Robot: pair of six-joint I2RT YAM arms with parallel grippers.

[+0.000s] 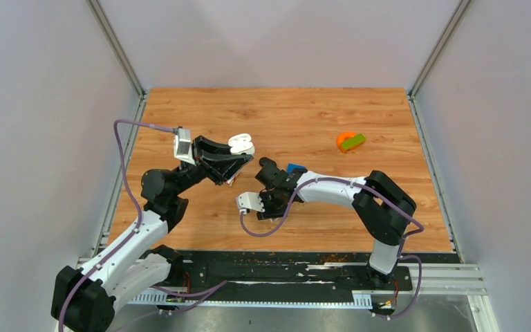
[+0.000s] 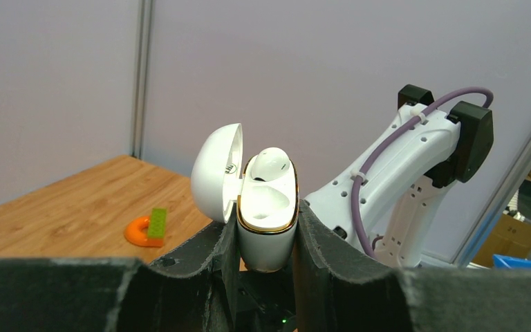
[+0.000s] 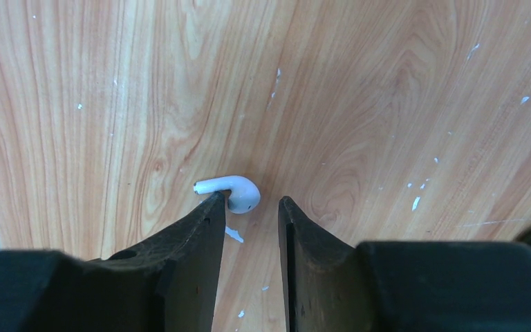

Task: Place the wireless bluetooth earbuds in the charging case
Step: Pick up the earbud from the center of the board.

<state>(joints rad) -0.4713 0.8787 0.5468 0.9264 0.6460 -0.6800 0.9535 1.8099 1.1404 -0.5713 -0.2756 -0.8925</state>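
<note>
Left gripper (image 2: pixel 265 218) grasps open white plastic charging case (image 2: pixel 268 238); right gripper (image 3: pixel 250 200) released, white plastic earbud (image 3: pixel 238 189) just beside one fingertip (image 3: pixel 211 209).

White arm links (image 1: pixel 330 187) with black joints (image 1: pixel 384 207); purple cables (image 2: pixel 467 93) along them; matte black wedge-shaped pincer fingers (image 3: pixel 180 249)

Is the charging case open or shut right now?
Open. In the left wrist view the lid is swung back beside the charging case, exposing one seated earbud and one empty slot.
</note>
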